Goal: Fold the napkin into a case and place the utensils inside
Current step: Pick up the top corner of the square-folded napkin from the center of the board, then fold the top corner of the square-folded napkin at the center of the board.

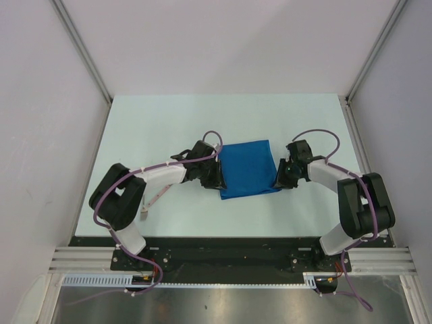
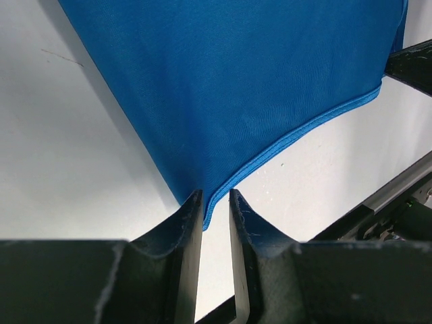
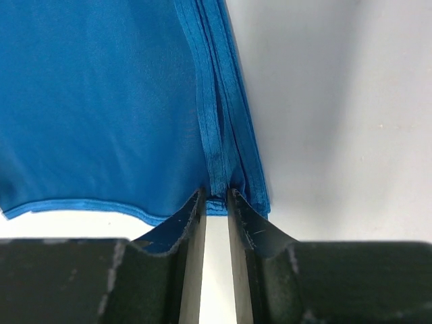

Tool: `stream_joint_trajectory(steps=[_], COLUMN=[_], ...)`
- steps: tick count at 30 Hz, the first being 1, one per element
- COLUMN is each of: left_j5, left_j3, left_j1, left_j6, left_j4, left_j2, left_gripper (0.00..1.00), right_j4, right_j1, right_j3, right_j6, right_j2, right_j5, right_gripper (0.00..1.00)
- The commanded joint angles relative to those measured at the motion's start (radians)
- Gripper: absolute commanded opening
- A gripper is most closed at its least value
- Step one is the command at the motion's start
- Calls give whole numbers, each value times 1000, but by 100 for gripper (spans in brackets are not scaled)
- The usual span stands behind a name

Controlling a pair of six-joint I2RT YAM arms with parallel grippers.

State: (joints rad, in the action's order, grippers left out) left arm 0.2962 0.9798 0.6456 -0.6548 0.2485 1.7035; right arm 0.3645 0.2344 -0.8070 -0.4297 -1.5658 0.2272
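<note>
The royal-blue napkin (image 1: 248, 169) lies folded into a flat, roughly square pad in the middle of the table. My left gripper (image 1: 218, 179) is at its near left corner. In the left wrist view the napkin (image 2: 236, 88) tapers to a hemmed corner that reaches just between the fingertips of the left gripper (image 2: 216, 199), whose jaws stand a little apart. My right gripper (image 1: 279, 177) is at the near right corner. There the napkin (image 3: 101, 101) shows its stacked folded edges, which end at the tips of the right gripper (image 3: 216, 196), also slightly apart. A slim pale utensil (image 1: 150, 202) lies under the left arm.
White walls close in the table (image 1: 169, 121) on the left, right and back. A black and aluminium rail (image 1: 223, 253) carries the arm bases along the near edge.
</note>
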Motion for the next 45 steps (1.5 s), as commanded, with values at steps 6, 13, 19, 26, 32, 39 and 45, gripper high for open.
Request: stream_joint_trajectory(steps=[6, 13, 19, 26, 32, 39, 45], left_j5=[3, 7, 11, -14, 4, 20, 20], left_j3=[2, 0, 5, 16, 51, -38, -92], left_j1=[5, 5, 6, 2, 2, 2, 2], left_j6=[-3, -8, -3, -5, -8, -19, -26], left_j4=[-20, -29, -28, -14, -26, -78, -109], left_j2=[-27, -25, -27, -62, -28, -16, -13], left_gripper=[27, 27, 27, 27, 28, 27, 26], right_j4=[77, 110, 132, 203, 199, 162, 137], right_j1=[109, 141, 144, 167, 190, 238, 267], right_j3=[-12, -49, -96, -222, -362, -572, -765], right_j6=[-12, -20, -17, 18, 39, 34, 13], right_j2=[-43, -77, -10, 36, -82, -264, -433], right_j5=[-313, -370, -356, -330, -272, -141, -33], right_gripper=[25, 12, 0, 0, 0, 0, 0])
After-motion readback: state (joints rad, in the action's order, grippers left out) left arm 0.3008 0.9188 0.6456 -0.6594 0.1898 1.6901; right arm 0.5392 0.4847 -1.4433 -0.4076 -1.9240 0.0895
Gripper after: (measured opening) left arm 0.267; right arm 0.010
